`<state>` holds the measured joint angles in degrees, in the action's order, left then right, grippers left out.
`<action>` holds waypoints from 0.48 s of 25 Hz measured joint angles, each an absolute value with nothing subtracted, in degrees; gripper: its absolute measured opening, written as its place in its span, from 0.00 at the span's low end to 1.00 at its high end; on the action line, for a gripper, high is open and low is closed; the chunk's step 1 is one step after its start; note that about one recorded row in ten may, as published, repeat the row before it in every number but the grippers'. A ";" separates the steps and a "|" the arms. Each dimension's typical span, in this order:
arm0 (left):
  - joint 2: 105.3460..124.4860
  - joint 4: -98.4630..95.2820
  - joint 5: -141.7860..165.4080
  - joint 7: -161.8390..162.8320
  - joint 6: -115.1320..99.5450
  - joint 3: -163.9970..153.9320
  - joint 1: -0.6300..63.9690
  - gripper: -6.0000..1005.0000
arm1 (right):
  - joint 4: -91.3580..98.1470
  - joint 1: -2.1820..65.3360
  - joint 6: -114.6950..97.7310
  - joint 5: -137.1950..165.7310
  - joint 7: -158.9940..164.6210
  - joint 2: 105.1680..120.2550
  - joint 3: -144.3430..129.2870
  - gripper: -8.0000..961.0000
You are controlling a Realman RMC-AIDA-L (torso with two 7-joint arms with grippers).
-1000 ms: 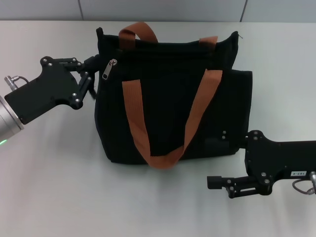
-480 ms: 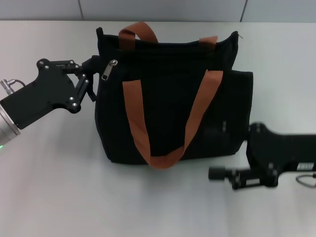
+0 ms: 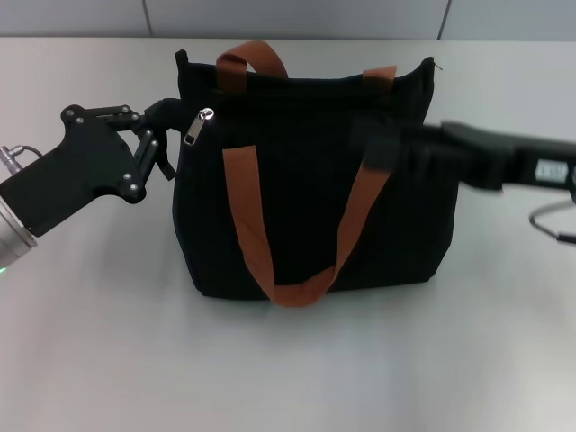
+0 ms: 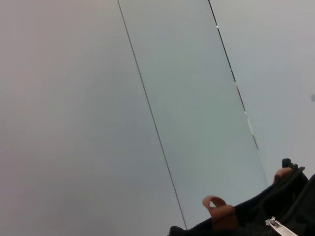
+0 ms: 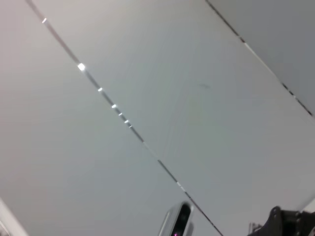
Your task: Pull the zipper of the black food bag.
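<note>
The black food bag [image 3: 306, 193] stands upright in the middle of the table, one of its two orange-brown handles hanging over the front, the other at the back. The zipper [image 3: 199, 126], a small silver pull tab, hangs at the top left corner of the bag. It also shows in the left wrist view [image 4: 276, 225], beside the bag's top edge [image 4: 256, 214]. My left gripper [image 3: 165, 135] is against the bag's upper left edge, just left of the zipper. My right gripper [image 3: 382, 148] is blurred in motion in front of the bag's upper right part.
The grey table [image 3: 288, 360] extends in front of the bag and to both sides. A wall with panel seams [image 3: 297, 18] rises behind it. The right arm [image 3: 513, 162] reaches in from the right edge.
My right arm has risen from the table at the front right and swung left to the bag's upper right part. My left gripper has shifted slightly left and up.
</note>
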<state>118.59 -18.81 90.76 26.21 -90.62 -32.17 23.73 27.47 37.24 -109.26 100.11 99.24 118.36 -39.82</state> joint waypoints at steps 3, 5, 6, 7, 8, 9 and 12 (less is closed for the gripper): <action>118.54 -18.70 90.25 26.19 -91.00 -32.16 23.44 0.03 | 27.45 41.43 -106.10 99.63 109.26 117.44 -39.96 0.85; 118.54 -18.70 90.24 26.19 -91.05 -32.17 23.42 0.03 | 27.42 42.46 -105.43 99.64 111.28 117.27 -40.11 0.85; 118.54 -18.70 90.24 26.19 -91.07 -32.17 23.39 0.03 | 27.43 43.41 -104.63 99.74 113.21 117.14 -40.21 0.85; 118.55 -18.70 90.22 26.19 -91.10 -32.16 23.37 0.03 | 27.47 44.31 -103.93 99.88 114.81 117.07 -40.35 0.85; 118.55 -18.70 90.21 26.19 -91.16 -32.16 23.36 0.03 | 27.64 46.06 -102.40 100.10 118.37 116.97 -41.08 0.85; 118.55 -18.68 90.21 26.19 -91.23 -32.17 23.33 0.03 | 27.64 46.06 -102.40 100.10 118.37 116.97 -41.08 0.85; 118.56 -18.62 90.18 26.19 -91.35 -32.22 23.27 0.03 | 27.83 48.51 -99.95 100.19 123.12 116.84 -43.82 0.85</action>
